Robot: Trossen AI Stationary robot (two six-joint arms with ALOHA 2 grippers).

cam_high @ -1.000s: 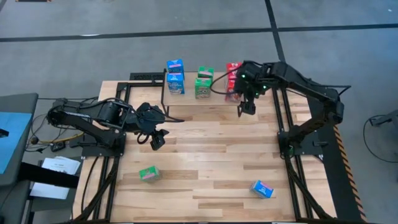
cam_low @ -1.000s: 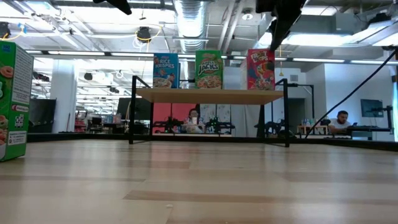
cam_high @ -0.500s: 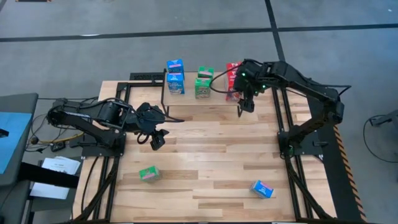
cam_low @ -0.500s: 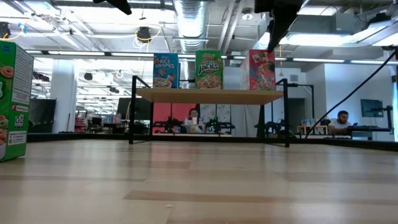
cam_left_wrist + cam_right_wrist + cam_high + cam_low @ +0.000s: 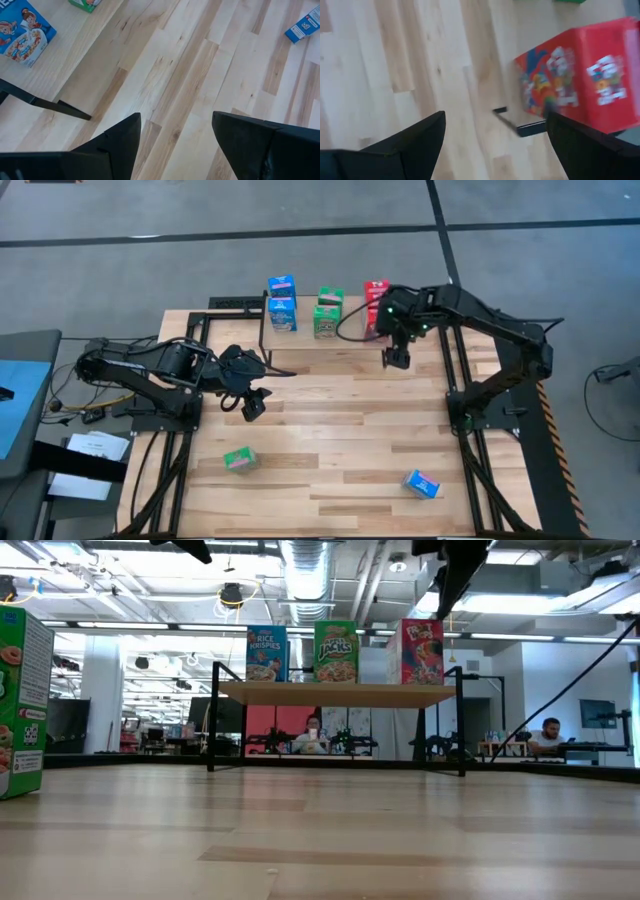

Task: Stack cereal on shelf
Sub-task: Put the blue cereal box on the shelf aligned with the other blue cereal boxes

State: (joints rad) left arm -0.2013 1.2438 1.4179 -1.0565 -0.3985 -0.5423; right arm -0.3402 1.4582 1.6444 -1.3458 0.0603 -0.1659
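**Premises: open-plan robotics lab**

The plank table (image 5: pixel 330 420) stood on grey concrete floor (image 5: pixel 300 255). Exposed ducting (image 5: pixel 310 565) and strip lights ran overhead. Beyond the table, seated people (image 5: pixel 548 735) worked at desks with monitors (image 5: pixel 598 713), among further robot rigs (image 5: pixel 270 743).

On the shelf (image 5: pixel 340 693) you have a pale wood board on thin black legs. Standing on it are two blue boxes (image 5: pixel 266 653) with a cartoon print, two green boxes (image 5: pixel 336 651) with a bowl printed on the front, and two red boxes (image 5: pixel 421 652) speckled with bright multicolour rings. In front of the shelf, your surface (image 5: pixel 330 440) is blond planks streaked with darker tan strips. On it lie one more green box (image 5: pixel 238 459) and one blue box (image 5: pixel 422 483) with a white end. Both arms are black, and so is each gripper.
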